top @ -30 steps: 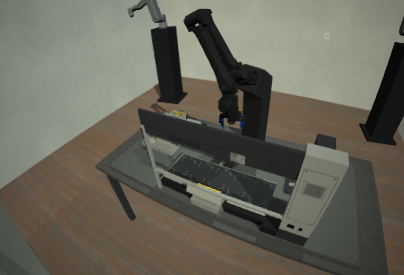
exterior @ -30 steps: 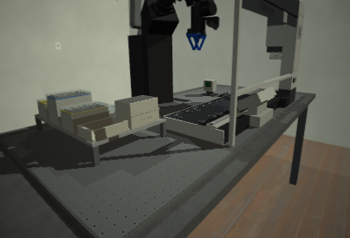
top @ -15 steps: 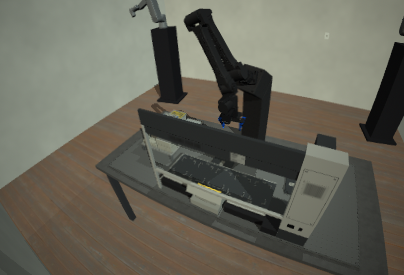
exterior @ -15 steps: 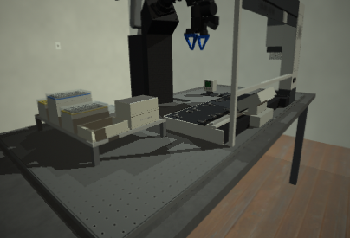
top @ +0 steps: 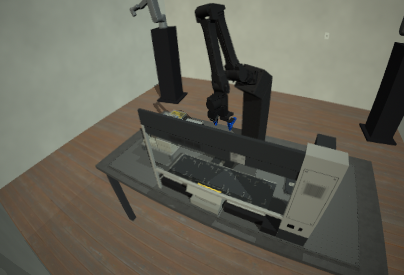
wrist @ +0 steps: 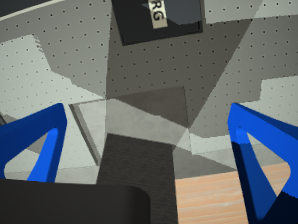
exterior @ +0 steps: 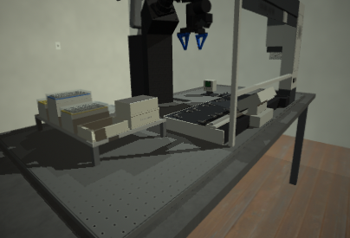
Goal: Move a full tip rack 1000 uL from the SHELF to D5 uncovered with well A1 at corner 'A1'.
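Gripper aloft and unloaded; tip racks on the shelf.

The black six-joint arm's gripper (exterior: 193, 41) hangs high above the grey perforated table (exterior: 143, 191), its blue triangular fingers spread wide with nothing between them. Below it lies the dark square regrip nest marked RG (wrist: 157, 8). The clear-covered tip racks (exterior: 69, 98) stand on the low grey labware shelf (exterior: 97, 141), well apart from the gripper. Rack size labels are unreadable.

The gripper (exterior: 192, 41) had bright blue fingers on a black arm (top: 220, 36). The table (exterior: 130, 191) was grey with a dot grid; the RG nest (wrist: 157, 10), black with dark lettering on a pale label.
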Available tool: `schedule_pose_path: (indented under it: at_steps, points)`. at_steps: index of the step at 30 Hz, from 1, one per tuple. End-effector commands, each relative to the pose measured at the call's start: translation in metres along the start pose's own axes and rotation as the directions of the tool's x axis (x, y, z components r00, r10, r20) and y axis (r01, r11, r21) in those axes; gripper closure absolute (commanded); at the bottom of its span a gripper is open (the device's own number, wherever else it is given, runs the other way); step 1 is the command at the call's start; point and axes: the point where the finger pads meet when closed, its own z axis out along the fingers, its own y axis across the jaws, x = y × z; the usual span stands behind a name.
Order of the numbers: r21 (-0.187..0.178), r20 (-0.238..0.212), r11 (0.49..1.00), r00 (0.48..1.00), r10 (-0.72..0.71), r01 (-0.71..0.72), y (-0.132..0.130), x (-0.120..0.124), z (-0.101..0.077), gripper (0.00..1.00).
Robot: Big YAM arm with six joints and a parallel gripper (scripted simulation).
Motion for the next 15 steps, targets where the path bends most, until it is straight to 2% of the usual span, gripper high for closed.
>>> schedule_pose_path:
  at_steps: [1, 4, 9, 12, 15]
  points:
    - [0.024, 0.005, 0.996, 0.996, 0.086, -0.086, -0.019, -0.007, -0.002, 0.0]
    - [0.024, -0.008, 0.994, 0.994, 0.105, -0.105, -0.023, -0.005, 0.0, 0.0]
    - [0.025, 0.012, 0.979, 0.979, 0.203, -0.203, -0.049, -0.017, -0.003, 0.0]
    - [0.026, -0.01, 0.965, 0.965, 0.262, -0.262, -0.062, -0.016, 0.0, 0.0]
    - [0.026, -0.012, 0.947, 0.947, 0.32, -0.32, -0.077, -0.019, 0.0, 0.0]
